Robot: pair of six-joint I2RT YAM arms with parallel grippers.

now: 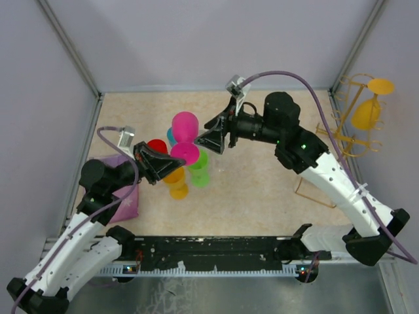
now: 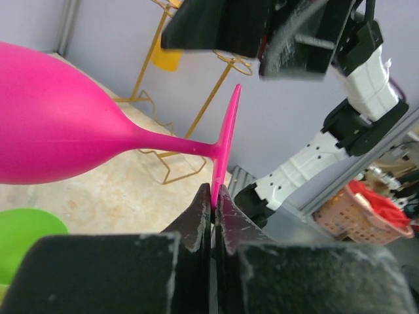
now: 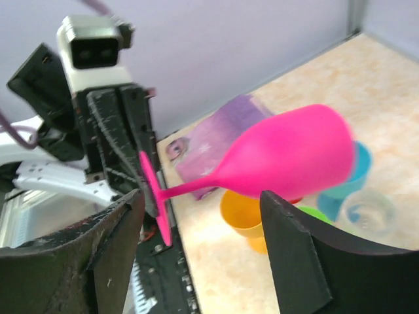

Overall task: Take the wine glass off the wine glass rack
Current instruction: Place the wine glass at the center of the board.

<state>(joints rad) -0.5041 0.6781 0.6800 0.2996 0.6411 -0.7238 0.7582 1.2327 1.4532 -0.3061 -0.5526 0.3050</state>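
L pincer (image 2: 213,208) pressed together on the foot rim of the pink wine glass (image 2: 59,124). Glass lies sideways in the air over coloured cups (image 1: 190,173), mid counter (image 1: 255,190). R pincer (image 3: 200,226) spread, fingers clear of the glass w/ nothing between them. Gold wine glass rack (image 1: 350,140) well apart at R edge, yellow glass (image 1: 366,111) on it.

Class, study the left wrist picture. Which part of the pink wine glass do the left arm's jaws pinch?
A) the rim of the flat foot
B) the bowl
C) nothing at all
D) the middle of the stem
A: the left gripper has its jaws closed on the rim of the foot of the pink wine glass, with bowl and stem sticking out sideways.
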